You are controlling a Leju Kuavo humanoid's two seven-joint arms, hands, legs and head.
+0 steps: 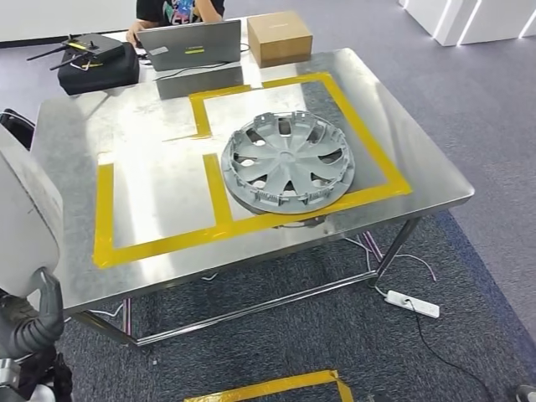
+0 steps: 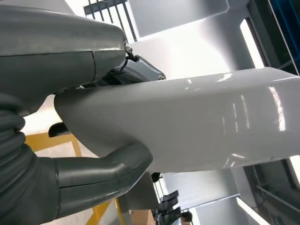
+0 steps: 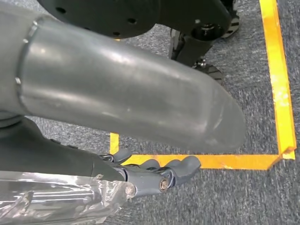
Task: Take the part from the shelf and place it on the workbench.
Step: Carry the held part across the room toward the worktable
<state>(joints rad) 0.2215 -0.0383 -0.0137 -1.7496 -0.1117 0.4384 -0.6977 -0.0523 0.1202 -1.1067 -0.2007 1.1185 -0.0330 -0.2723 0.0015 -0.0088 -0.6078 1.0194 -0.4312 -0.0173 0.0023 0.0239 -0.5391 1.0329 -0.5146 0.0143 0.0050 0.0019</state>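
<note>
Part: a pale grey curved panel (image 2: 198, 122) is held in the left hand (image 2: 71, 154), thumb under it and darker fingers over its top edge; it sits at the head view's left edge, beside the tabletop.
Right hand: the right hand (image 3: 155, 173) hangs above grey carpet and yellow floor tape (image 3: 279, 84), fingers loosely extended, holding nothing.
Tabletop: the metal tabletop (image 1: 75, 134) bears yellow tape rectangles (image 1: 221, 197).
Hubcap: a grey hubcap (image 1: 287, 161) lies flat inside the right rectangle.
Far edge: laptop (image 1: 189, 43), cardboard box (image 1: 279, 37), black bag (image 1: 98, 63), and a seated person (image 1: 180, 10).

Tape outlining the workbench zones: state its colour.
Yellow tape, clearest in the head view, framing the grey hubcap.
</note>
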